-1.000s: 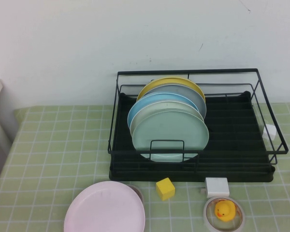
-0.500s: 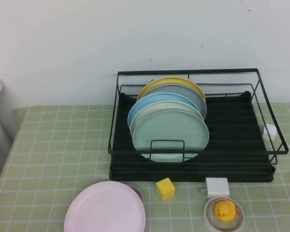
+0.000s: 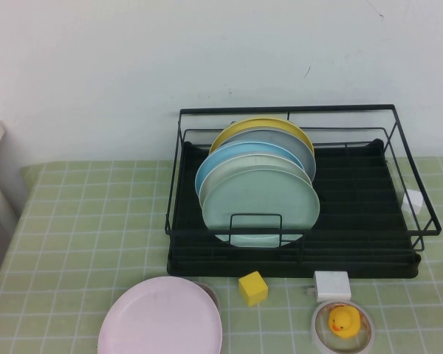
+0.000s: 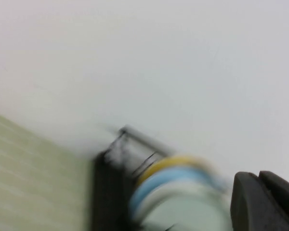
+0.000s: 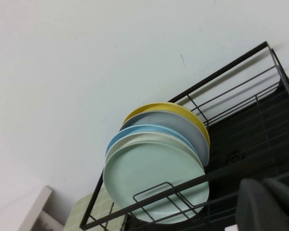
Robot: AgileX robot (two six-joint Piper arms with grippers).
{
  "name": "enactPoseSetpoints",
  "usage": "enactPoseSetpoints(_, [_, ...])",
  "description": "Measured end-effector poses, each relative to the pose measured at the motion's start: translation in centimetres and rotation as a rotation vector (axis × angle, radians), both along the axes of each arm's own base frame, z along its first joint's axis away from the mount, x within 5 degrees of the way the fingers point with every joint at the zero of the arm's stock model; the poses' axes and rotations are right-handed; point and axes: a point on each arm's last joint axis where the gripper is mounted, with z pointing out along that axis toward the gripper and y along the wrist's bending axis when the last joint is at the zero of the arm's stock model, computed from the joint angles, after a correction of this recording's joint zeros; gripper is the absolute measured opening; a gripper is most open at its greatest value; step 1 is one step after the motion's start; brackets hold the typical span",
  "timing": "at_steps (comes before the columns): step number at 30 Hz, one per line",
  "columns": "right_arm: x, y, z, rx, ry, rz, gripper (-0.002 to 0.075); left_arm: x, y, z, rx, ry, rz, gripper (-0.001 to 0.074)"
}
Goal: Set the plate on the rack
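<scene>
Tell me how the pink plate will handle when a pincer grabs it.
The pink plate looks rigid and smooth, so probably slippery. Lying flat with a shallow rim, it likely needs an edge grip. The left pincer and right pincer show only in their wrist views.

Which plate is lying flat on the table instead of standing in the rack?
The pink plate, flat at the table's front edge; every other plate stands upright in the rack. Neither gripper touches it.

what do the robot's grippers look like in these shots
Only a corner of each shows, in its own wrist view. The left gripper is a dark grey, matte, rounded block with a seam down it. The right gripper looks the same. No cables or markings show; neither arm appears in the high view.
</scene>
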Motion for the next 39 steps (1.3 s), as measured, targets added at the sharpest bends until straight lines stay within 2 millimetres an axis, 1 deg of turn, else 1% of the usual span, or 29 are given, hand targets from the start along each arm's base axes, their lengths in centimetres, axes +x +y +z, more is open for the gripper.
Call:
enactPoseSetpoints(2, [0.0,0.0,0.0,-0.02,-0.009,-0.003,-0.0002,0.1,-0.2,2.1,0.173,0.066,-0.022,-0.0003])
enactPoseSetpoints(3, [0.0,-0.1,0.0,-0.027,-0.011,-0.004,-0.0002,0.5,-0.2,2.9,0.239,0.124,-0.03,-0.0002])
enactPoseSetpoints(5, [0.0,-0.1,0.1,-0.031,-0.016,-0.008,-0.0002,1.5,-0.1,3.9,0.334,0.246,-0.05,-0.0003])
enactPoseSetpoints(7, [0.0,-0.1,0.1,-0.032,-0.018,-0.011,-0.0002,3.2,0.1,4.6,0.416,0.378,-0.078,-0.0003])
enactPoseSetpoints(9, [0.0,-0.1,0.1,-0.034,-0.02,-0.012,-0.0002,5.1,0.2,4.9,0.496,0.485,-0.127,-0.0001])
enactPoseSetpoints(11, [0.0,-0.2,0.1,-0.033,-0.021,-0.014,-0.0002,7.0,0.1,5.3,0.558,0.542,-0.185,0.0013])
enactPoseSetpoints(14, [0.0,-0.2,0.1,-0.033,-0.021,-0.014,-0.0002,10.2,-0.3,5.0,0.591,0.604,-0.298,0.0076])
enactPoseSetpoints(15, [0.0,-0.1,0.1,-0.032,-0.021,-0.014,-0.0002,11.3,-0.6,4.8,0.596,0.618,-0.342,0.0114])
enactPoseSetpoints(18, [0.0,-0.1,0.1,-0.017,-0.021,-0.013,-0.0002,14.1,-1.1,3.1,0.614,0.648,-0.456,0.0255])
enactPoseSetpoints(21, [0.0,-0.1,0.1,-0.016,-0.021,-0.013,-0.0002,16.8,-1.3,1.2,0.57,0.68,-0.494,0.0396])
enactPoseSetpoints(23, [0.0,-0.1,0.2,-0.014,-0.021,-0.013,-0.0002,18.4,-1.2,-0.2,0.545,0.711,-0.487,0.0446])
enactPoseSetpoints(25, [0.0,-0.1,0.2,-0.014,-0.021,-0.013,-0.0002,20.0,-1.0,-2.1,0.539,0.76,-0.492,0.0471])
enactPoseSetpoints(29, [0.0,-0.1,0.2,-0.026,-0.024,-0.011,-0.0002,21.9,-0.9,-6.1,0.573,0.861,-0.555,0.0484])
enactPoseSetpoints(31, [0.0,-0.1,0.2,-0.04,-0.028,-0.01,-0.0002,22.7,-0.8,-8.2,0.596,0.899,-0.591,0.0485])
enactPoseSetpoints(33, [0.0,-0.1,0.2,-0.046,-0.029,-0.01,-0.0002,23.4,-0.7,-9.7,0.609,0.91,-0.595,0.0487])
enactPoseSetpoints(34, [0.0,-0.1,0.2,-0.048,-0.03,-0.01,-0.0002,23.8,-0.7,-10.8,0.597,0.924,-0.594,0.0488])
enactPoseSetpoints(39, [0.1,-0.2,0.2,-0.048,-0.034,-0.016,-0.0002,25.0,-0.8,-14.6,0.608,0.926,-0.635,0.0489])
